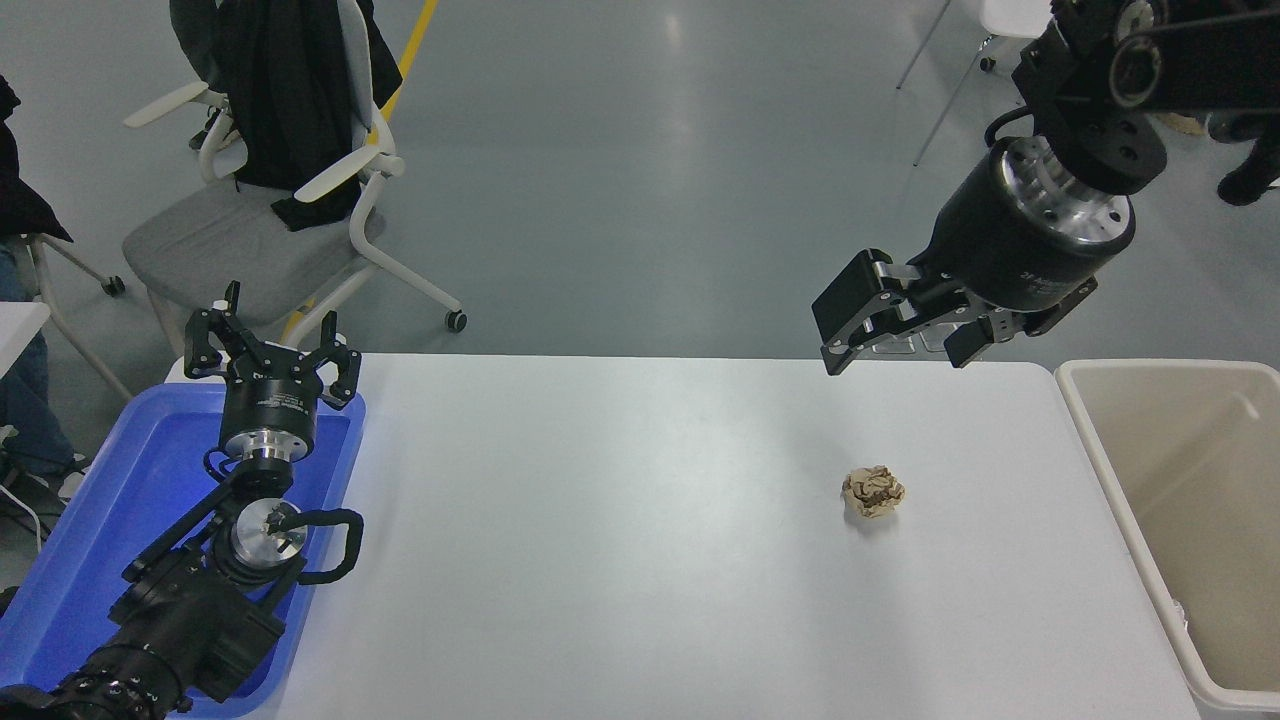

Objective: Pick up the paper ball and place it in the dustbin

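Ball: the paper ball (873,491) lies on the table (620,540), right of centre, near the bin (1100,470).
Right gripper (895,360): raised above the far edge, fingers spread, empty.
Left gripper (272,350): over the blue tray (90,540), fingers apart, empty.

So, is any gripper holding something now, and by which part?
Nothing is held. The right gripper hangs open above the table, apart from the paper ball. The left gripper is open over the blue tray.
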Controlling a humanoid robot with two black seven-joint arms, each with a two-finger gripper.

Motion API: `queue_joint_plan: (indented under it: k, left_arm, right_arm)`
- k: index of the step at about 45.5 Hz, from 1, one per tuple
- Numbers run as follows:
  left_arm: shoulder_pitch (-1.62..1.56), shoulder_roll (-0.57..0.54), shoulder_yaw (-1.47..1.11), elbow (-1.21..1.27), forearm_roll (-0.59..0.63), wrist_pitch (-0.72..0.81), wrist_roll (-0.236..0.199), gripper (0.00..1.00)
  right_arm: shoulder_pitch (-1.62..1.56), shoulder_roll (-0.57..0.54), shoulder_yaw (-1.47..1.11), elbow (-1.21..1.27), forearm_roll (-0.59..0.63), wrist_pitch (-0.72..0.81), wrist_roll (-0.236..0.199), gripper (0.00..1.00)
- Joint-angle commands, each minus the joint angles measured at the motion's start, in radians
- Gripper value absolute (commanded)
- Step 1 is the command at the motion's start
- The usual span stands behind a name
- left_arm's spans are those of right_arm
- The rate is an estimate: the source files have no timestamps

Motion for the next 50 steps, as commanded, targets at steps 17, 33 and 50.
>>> queue_joint_plan:
  k: [17, 33, 50]
  left_arm:
    - [0.000, -0.001, 0.000, 0.000, 0.000, 0.000, -0.001, 0.99]
    - [0.000, -0.001, 0.000, 0.000, 0.000, 0.000, -0.001, 0.99]
    - [0.000, -0.001, 0.000, 0.000, 0.000, 0.000, -0.001, 0.99]
  right_arm:
    - [-0.198, -0.025, 0.018, -0.123, -0.082, -0.072, 0.003, 1.00]
    - [-0.575, 0.016, 0.053, -0.381, -0.170, -0.310, 0.002, 1.00]
    - [-1.003, 0.062, 0.182, -0.735, -0.217, -0.362, 0.003, 1.00]
